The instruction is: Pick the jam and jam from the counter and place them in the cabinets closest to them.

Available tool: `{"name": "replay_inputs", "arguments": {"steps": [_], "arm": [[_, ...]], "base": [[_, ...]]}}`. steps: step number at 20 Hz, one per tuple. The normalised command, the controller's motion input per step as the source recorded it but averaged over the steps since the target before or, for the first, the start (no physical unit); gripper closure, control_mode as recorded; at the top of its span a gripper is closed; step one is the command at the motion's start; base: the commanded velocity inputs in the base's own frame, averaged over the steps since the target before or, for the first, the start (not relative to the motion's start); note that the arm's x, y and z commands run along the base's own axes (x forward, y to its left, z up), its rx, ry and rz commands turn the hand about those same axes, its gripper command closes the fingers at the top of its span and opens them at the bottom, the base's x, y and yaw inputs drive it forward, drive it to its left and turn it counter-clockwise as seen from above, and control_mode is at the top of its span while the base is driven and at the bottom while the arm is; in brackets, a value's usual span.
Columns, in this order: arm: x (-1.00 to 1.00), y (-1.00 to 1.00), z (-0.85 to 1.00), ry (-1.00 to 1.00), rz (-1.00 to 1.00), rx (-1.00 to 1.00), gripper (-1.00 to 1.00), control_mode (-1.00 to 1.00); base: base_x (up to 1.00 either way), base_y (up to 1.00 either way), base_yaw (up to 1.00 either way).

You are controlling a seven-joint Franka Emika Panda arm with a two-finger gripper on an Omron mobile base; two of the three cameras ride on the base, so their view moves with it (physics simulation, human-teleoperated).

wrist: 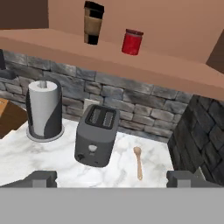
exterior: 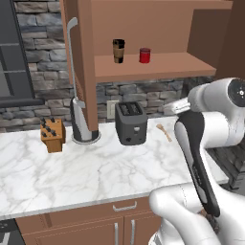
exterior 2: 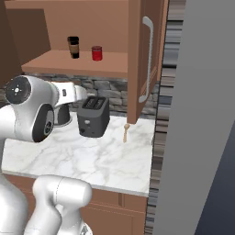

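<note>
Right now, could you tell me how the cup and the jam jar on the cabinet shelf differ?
The cup is taller and dark brown with a tan band; the jam jar is squat and red all over. In the hand view the cup stands left of the jar. Both stand upright on the shelf.

Even, soft rendered light fills all views, the marble counter [exterior: 95,172] bright with no glare, faint shadows under the toaster [wrist: 96,135], edges sharp, nothing blurred or distorted
</note>
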Motion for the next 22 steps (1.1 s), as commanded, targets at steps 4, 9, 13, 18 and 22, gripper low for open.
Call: {"name": "replay_inputs", "arguments": {"steps": [4, 9, 13, 18, 22], "arm": [[-0.14, 0.0, -0.08, -0.01, 0.01, -0.01, -1.0, -1.0], [0.0, 0.0, 0.0, 0.0, 0.0, 0.0, -1.0, -1.0], [0.0, 0.0, 0.0, 0.0, 0.0, 0.0, -1.0, 1.0], [0.0, 0.0, 0.0, 0.0, 0.0, 0.0, -1.0, 1.0], [0.0, 0.0, 0.0, 0.0, 0.0, 0.0, -1.0, 1.0]], "base": [[0.0, 0.0, 0.0], [0.0, 0.0, 0.0], [-0.19, 0.0, 0.01], [-0.54, 0.0, 0.02], [-0.56, 0.0, 0.01]]}}
